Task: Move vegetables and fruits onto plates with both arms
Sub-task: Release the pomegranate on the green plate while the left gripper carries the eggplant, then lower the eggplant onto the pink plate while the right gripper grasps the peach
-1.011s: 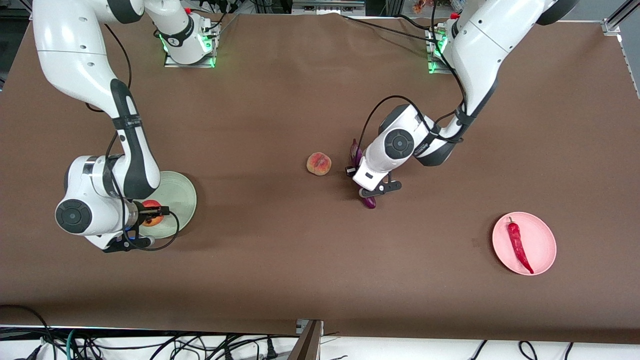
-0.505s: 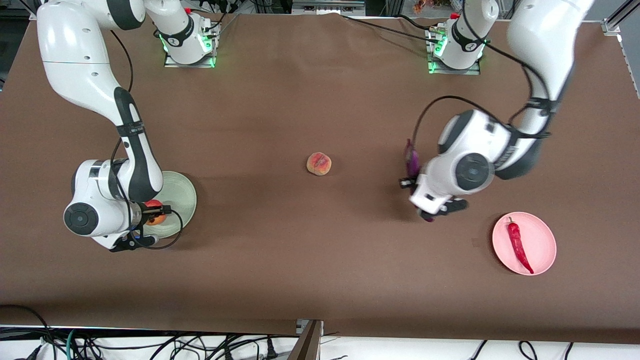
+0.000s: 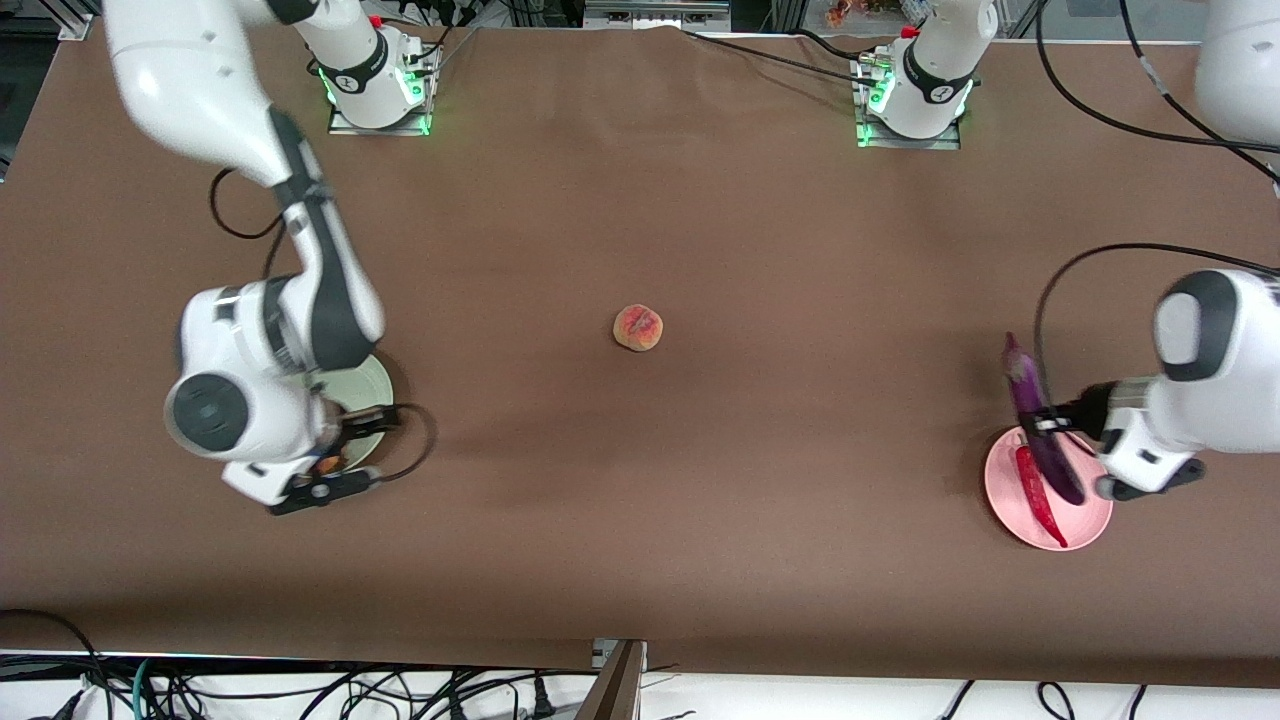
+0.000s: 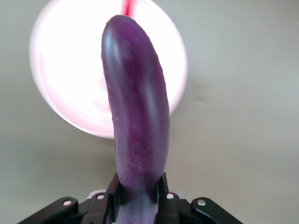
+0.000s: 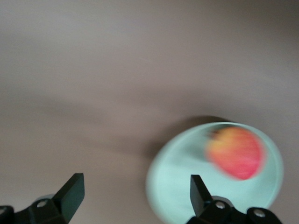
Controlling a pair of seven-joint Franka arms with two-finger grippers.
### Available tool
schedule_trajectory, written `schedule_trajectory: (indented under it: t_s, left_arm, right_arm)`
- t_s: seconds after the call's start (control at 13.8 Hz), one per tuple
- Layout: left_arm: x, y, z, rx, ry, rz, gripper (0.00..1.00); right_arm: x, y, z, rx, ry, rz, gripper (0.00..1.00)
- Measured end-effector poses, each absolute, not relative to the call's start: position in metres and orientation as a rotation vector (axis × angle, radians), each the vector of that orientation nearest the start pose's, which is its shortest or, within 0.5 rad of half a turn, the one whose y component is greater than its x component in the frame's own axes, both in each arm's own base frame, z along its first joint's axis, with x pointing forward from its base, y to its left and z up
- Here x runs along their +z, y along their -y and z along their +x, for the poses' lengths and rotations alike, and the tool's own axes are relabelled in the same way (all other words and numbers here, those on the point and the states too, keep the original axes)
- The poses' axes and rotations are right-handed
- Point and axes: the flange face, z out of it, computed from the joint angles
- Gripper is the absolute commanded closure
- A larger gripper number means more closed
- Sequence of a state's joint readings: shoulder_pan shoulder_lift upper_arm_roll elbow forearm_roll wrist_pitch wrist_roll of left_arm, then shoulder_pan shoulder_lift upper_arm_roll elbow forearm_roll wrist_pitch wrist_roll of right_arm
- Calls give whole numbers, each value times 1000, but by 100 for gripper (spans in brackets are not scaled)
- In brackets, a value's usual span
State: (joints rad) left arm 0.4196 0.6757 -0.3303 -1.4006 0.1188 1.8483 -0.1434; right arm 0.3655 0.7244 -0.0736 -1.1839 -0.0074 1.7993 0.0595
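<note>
My left gripper [image 3: 1050, 422] is shut on the purple eggplant [image 3: 1035, 425] and holds it in the air, tilted, over the pink plate [image 3: 1095, 515]. The red chili [image 3: 1040, 500] lies on that plate. In the left wrist view the eggplant [image 4: 135, 107] sticks out from my left gripper [image 4: 138, 186] over the pink plate [image 4: 65, 84]. My right gripper [image 5: 135, 193] is open and empty above the mint plate [image 5: 187, 177], where the pomegranate [image 5: 236, 151] lies. In the front view my right gripper [image 3: 345, 440] covers part of the mint plate [image 3: 378, 385]. The peach [image 3: 638, 328] lies on the table's middle.
The brown table cover runs bare between the two plates apart from the peach. Both arm bases stand at the table edge farthest from the front camera. Cables hang along the edge nearest to it.
My left arm has carried the eggplant from beside the peach to over the pink plate. My right gripper has let go of the pomegranate on the mint plate and risen.
</note>
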Motion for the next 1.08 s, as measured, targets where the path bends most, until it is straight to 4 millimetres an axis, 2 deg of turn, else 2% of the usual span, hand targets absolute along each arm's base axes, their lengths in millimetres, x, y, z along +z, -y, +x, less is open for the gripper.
schedule_trajectory:
  t_s: [0.07, 0.14, 0.22, 0.29, 0.36, 0.43, 0.51, 0.65, 0.87, 1.08]
  left_arm:
    - [295, -141, 693, 284, 340, -3202, 100]
    - [280, -156, 696, 250, 316, -3204, 100]
    - [266, -161, 699, 215, 306, -3209, 100]
    - [255, -160, 702, 191, 301, -3214, 95]
    - [245, -159, 704, 185, 298, -3215, 93]
    - [239, -157, 704, 190, 295, -3216, 64]
    - [234, -156, 704, 200, 291, -3217, 8]
    - [230, -157, 704, 203, 285, -3216, 0]
    - [235, -160, 707, 168, 287, -3215, 0]
    - [250, -162, 714, 121, 288, -3213, 0]
  right_arm:
    - [361, -275, 685, 117, 314, -3202, 0]
    - [363, -318, 668, 85, 231, -3210, 0]
    - [360, -357, 652, 44, 163, -3211, 0]
    - [354, -391, 637, 4, 102, -3204, 0]
    - [346, -417, 626, -32, 52, -3193, 0]
    - [337, -438, 617, -68, 18, -3173, 0]
    - [327, -454, 610, -89, -6, -3152, 0]
    - [305, -476, 598, -77, -35, -3124, 0]
    - [276, -499, 580, -49, 0, -3124, 0]
    - [253, -515, 564, -1, 21, -3118, 0]
